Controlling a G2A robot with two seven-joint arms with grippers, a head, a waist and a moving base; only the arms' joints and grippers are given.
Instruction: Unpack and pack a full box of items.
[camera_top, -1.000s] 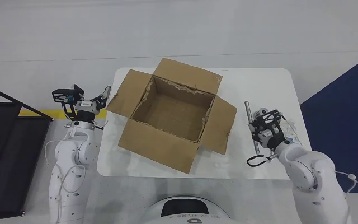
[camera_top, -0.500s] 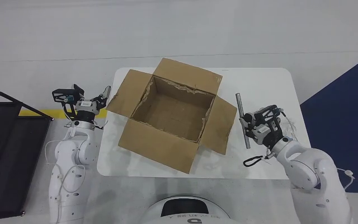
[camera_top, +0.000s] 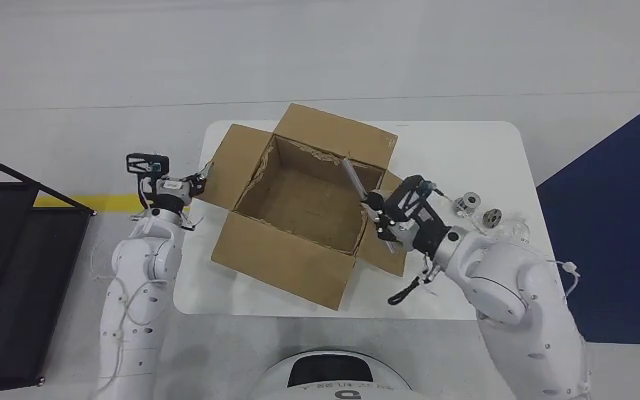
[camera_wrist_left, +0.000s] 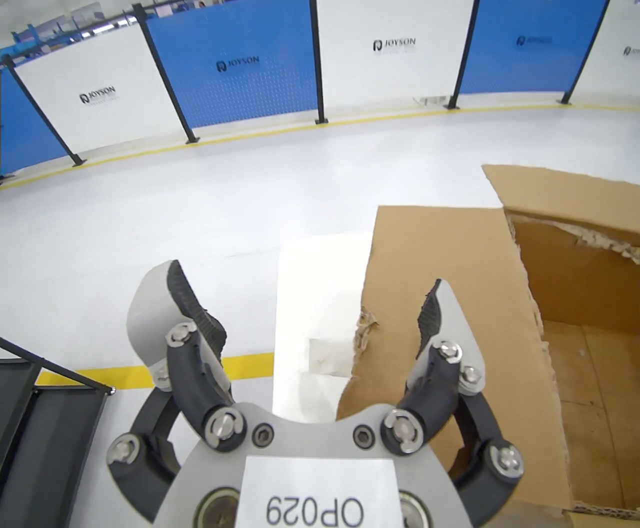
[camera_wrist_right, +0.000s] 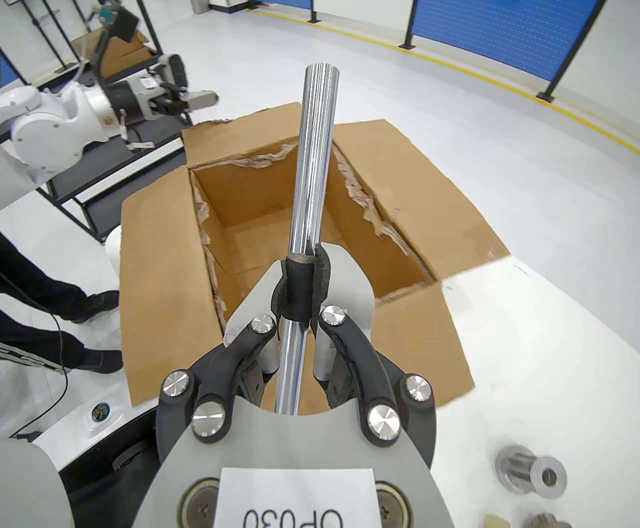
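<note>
An open cardboard box stands on the white table with its flaps spread and nothing showing inside. My right gripper is over the box's right flap, shut on a shiny metal rod. The rod is clamped between the pads and points out over the box's opening. My left gripper hangs open at the table's left edge, just short of the box's left flap. Its fingers hold nothing.
Two small metal fittings lie on the table to the right of the box, close behind my right gripper. A black rack stands on the floor left of the table.
My right arm has carried the rod leftward from the table's right side to above the box's right flap. My left gripper has shifted a little toward the box.
</note>
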